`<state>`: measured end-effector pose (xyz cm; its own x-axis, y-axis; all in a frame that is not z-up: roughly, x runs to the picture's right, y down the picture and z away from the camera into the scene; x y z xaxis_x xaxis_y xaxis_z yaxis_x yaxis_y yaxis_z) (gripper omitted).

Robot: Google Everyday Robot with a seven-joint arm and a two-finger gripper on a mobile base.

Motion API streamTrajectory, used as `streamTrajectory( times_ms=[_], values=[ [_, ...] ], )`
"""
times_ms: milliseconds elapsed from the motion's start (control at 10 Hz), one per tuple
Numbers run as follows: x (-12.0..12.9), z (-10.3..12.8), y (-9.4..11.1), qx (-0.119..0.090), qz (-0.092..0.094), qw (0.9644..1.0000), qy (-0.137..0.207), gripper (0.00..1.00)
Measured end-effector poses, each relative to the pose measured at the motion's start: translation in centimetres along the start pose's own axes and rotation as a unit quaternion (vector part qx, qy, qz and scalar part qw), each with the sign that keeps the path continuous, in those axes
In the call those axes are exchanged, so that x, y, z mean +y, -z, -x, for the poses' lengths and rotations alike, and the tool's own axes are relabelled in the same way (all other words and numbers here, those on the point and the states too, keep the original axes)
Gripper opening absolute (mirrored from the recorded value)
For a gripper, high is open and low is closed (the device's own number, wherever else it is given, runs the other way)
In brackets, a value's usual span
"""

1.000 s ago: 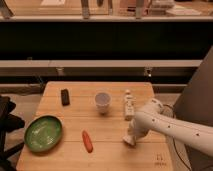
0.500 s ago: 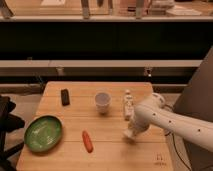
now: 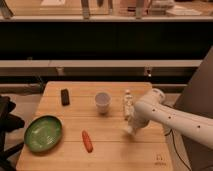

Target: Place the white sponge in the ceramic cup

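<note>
While jaws sit closed beside the pale bottle (image 3: 128,103) — round ceramic cup (image 3: 102,102) nearby, wooden table (image 3: 107,152).

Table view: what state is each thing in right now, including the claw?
Cup: upright, looks empty.
White sponge: not in the cup, apparently pinched in the claw.
Claw: shut, low over the table, right of the cup.
Bottle: lying flat.
Green bowl: upright, looks empty.
Carrot: lying flat.
Black block: lying flat.

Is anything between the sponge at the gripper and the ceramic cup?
Nothing directly. The gripper, shut on the white sponge right of centre, has bare tabletop toward the ceramic cup. The small bottle lies close beside that line.
</note>
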<state>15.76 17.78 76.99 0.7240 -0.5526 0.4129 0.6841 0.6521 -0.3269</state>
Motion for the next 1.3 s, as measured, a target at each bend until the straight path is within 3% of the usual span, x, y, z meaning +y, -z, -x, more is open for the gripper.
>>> streamTrajectory(
  times_ms=[500, 800, 1300],
  values=[
    [-1.4, -1.2, 1.0, 0.013, -0.006, 0.9999, 0.001, 0.04],
    [-4.1, -2.4, 1.4, 0.021, -0.016, 0.9996, 0.004, 0.04],
    [-5.3, -3.7, 1.9, 0.031, -0.021, 0.9993, 0.003, 0.04]
  ],
)
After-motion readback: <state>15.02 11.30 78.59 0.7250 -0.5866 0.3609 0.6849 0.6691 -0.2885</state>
